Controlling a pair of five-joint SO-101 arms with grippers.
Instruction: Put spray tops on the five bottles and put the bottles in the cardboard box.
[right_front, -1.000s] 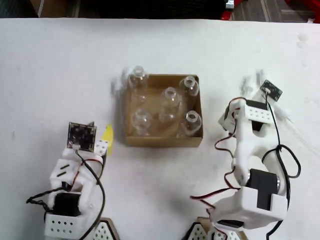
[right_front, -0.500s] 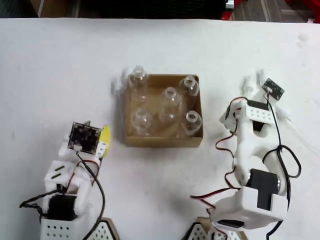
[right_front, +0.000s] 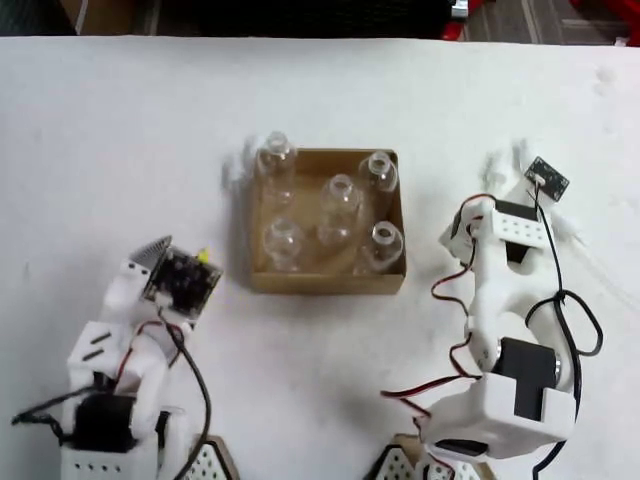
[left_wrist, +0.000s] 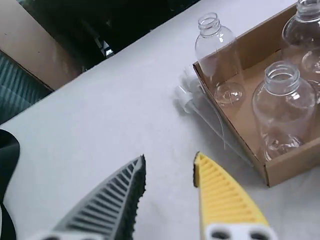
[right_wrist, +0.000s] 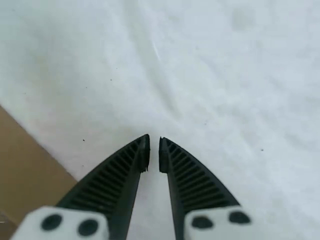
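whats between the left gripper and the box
Two spray tops lie beside the box, seen in the left wrist view; the rest is bare table.

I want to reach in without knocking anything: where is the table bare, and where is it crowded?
Bare: the table strip beyond the cardboard box; the stretch left of it, beyond the left claw; the gap before it, between the arms. Crowded: the box of bottles, the spray tops by its far left corner, around the right arm.

My white table (right_front: 120, 120) carries the cardboard box (right_front: 325, 283) near its middle, and two white spray tops lie on the surface just beside the box's far left corner.
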